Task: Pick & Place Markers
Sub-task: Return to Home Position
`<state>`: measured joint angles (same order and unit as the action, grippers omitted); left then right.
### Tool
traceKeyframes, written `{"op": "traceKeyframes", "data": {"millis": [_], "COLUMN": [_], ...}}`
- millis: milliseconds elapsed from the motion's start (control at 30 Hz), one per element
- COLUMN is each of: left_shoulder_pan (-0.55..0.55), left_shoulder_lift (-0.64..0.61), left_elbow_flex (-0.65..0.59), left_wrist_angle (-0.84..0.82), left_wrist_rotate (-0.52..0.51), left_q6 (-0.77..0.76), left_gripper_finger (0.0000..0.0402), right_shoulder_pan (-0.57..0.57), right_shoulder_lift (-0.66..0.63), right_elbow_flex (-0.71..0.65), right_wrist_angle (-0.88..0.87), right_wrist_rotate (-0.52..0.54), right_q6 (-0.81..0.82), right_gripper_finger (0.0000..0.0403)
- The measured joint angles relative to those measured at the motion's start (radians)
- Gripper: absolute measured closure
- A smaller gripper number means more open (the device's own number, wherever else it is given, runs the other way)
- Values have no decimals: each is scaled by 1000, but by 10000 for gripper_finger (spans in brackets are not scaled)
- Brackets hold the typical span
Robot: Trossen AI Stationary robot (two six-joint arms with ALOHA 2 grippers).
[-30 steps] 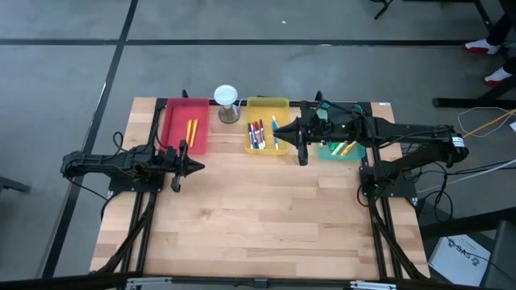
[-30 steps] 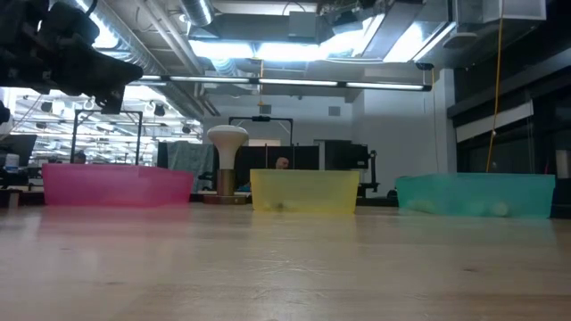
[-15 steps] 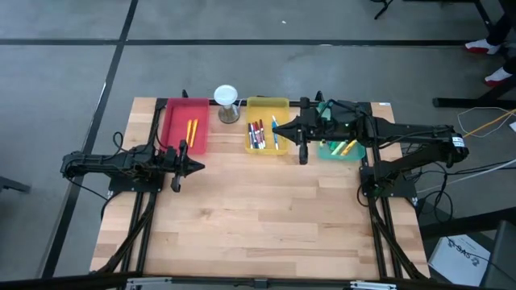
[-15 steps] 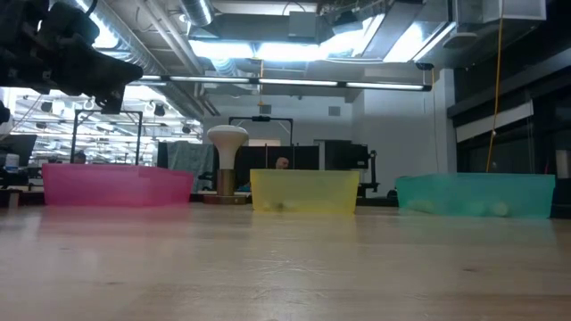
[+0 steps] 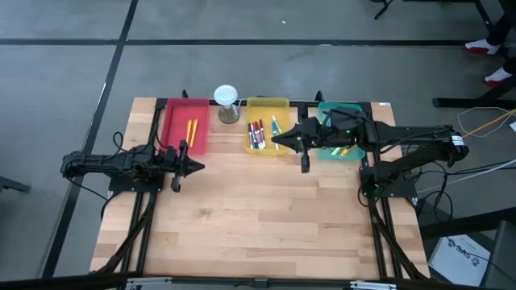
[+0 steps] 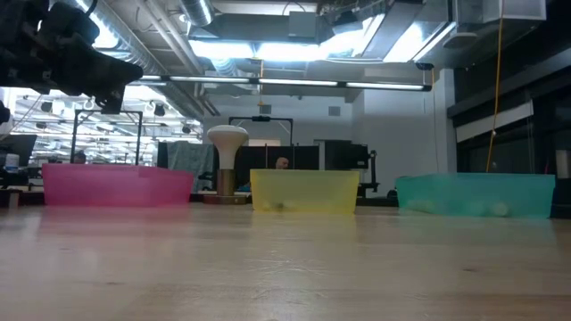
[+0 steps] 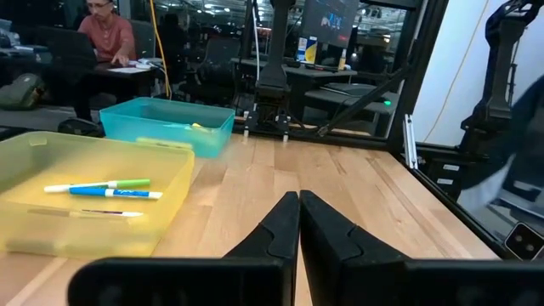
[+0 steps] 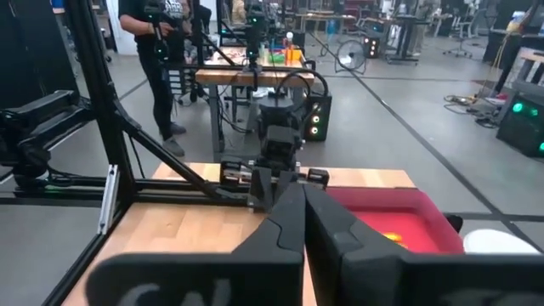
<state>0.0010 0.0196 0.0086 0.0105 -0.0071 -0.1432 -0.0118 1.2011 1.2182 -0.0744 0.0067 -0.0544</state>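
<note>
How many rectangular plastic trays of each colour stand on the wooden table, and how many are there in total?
Red rectangular plastic tray: 1
Yellow rectangular plastic tray: 1
Teal rectangular plastic tray: 1
Total: 3

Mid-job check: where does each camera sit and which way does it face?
High: above the table, looking straight down; both arms show, left gripper near the red tray, right gripper at the yellow tray's edge.
Low: table-top height, level across to the three trays; left arm shows top left.
Left wrist: looks past its shut fingers at the yellow tray and teal tray.
Right wrist: looks past its shut fingers at the red tray and left arm.
Shared: high and low both show all trays and the white-topped object.
</note>
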Motion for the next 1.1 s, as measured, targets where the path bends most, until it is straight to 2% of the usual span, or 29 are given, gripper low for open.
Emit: {"op": "traceKeyframes", "data": {"millis": [200,967,1100], "left_shoulder_pan": [0,0,0], "left_shoulder_lift": [0,0,0], "left_elbow_flex": [0,0,0], "left_wrist_angle": [0,0,0], "left_wrist_rotate": [0,0,0], "left_q6": [0,0,0], "left_gripper_finger": [391,394,395], "right_shoulder_pan": [16,15,15], "right_shoulder_lift": [0,0,-3], "right_elbow_flex": [0,0,-64], "right_wrist_angle": [3,26,102], "right_wrist_rotate": [51,53,50], "right_q6": [-13,-73,-77], "right_gripper_finger": [401,402,402]}}
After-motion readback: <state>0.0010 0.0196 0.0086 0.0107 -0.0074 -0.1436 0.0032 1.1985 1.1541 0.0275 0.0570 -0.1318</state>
